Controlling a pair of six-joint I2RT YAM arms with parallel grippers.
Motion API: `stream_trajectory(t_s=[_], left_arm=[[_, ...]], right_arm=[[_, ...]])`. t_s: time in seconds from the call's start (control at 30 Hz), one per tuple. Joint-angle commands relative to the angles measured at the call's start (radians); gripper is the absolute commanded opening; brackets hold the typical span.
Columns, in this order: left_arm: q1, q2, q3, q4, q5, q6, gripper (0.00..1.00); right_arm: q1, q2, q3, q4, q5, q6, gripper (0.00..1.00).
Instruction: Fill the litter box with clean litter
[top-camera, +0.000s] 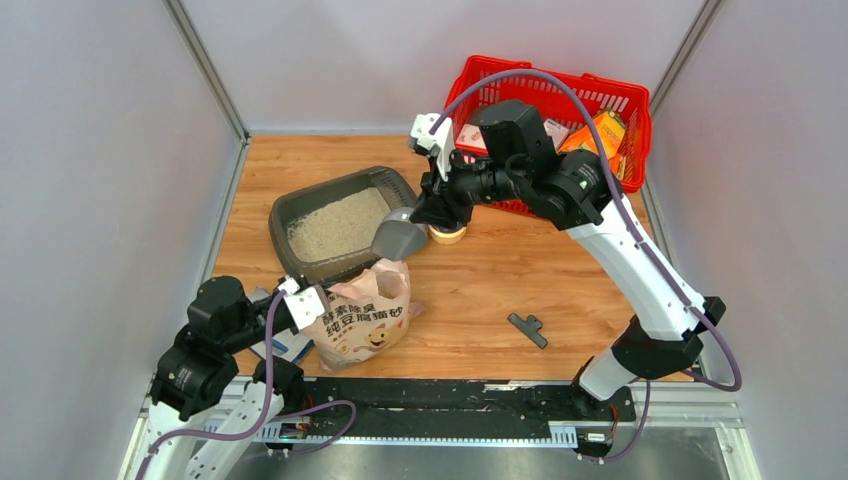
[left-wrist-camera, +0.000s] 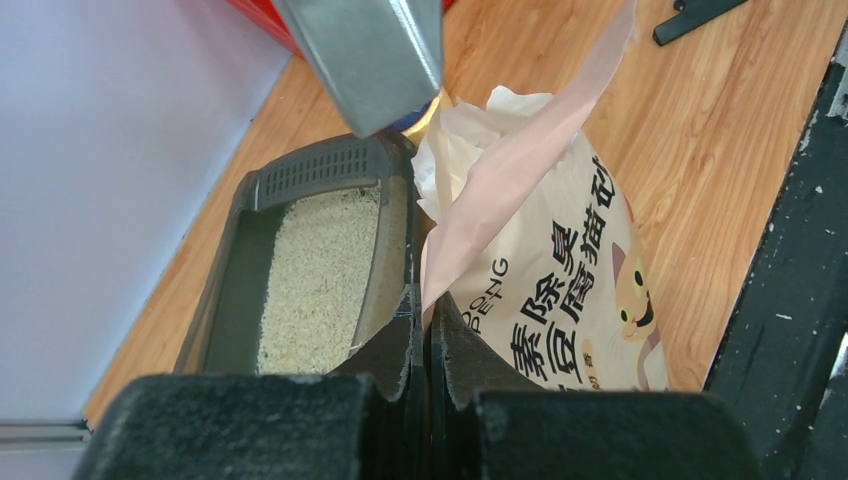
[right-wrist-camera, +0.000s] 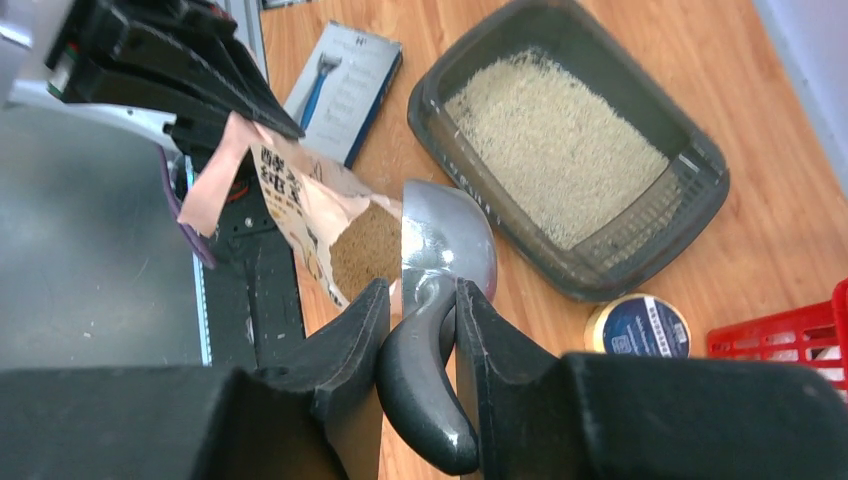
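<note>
The dark grey litter box (top-camera: 290, 212) lies at the back left and holds a layer of pale litter (top-camera: 337, 223). It also shows in the left wrist view (left-wrist-camera: 222, 300) and the right wrist view (right-wrist-camera: 705, 185). The beige-pink litter bag (top-camera: 365, 320) stands open just in front of it. My left gripper (left-wrist-camera: 428, 305) is shut on the bag's top edge (left-wrist-camera: 520, 160). My right gripper (right-wrist-camera: 422, 300) is shut on the dark handle of the silver scoop (top-camera: 398, 238), whose empty bowl (right-wrist-camera: 450, 235) hangs over the bag's mouth, with brownish litter inside the bag (right-wrist-camera: 365, 250).
A red mesh basket (top-camera: 545, 85) with packets stands at the back right. A round blue-and-yellow tin (top-camera: 447, 235) sits next to the litter box. A black clip (top-camera: 527, 328) lies on the wood in front. A boxed razor (right-wrist-camera: 345, 85) lies left of the bag.
</note>
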Motion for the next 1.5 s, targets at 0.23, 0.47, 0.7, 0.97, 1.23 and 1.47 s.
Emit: stream_trajectory(t_s=[0.23, 0.47, 0.7, 0.97, 1.23, 1.47], left_arm=[[0.012, -0.028, 0.031, 0.084, 0.038, -0.012, 0.0], [0.018, -0.036, 0.028, 0.088, 0.034, -0.038, 0.0], [0.019, -0.032, 0.01, 0.127, 0.077, -0.09, 0.0], [0.019, -0.005, 0.048, 0.152, 0.101, -0.142, 0.0], [0.019, 0.003, 0.062, 0.147, 0.106, -0.154, 0.0], [0.019, 0.024, 0.1, 0.166, 0.127, -0.17, 0.0]], right_arm=[[0.027, -0.017, -0.073, 0.059, 0.06, 0.053, 0.0], [0.029, -0.028, -0.117, 0.019, 0.022, -0.001, 0.0], [0.087, 0.038, -0.159, -0.013, -0.028, -0.008, 0.0], [0.132, 0.105, -0.177, 0.203, 0.656, 0.408, 0.0], [0.159, 0.198, -0.136, 0.122, 0.68, 0.579, 0.0], [0.207, 0.17, -0.235, 0.127, 0.301, 0.398, 0.0]])
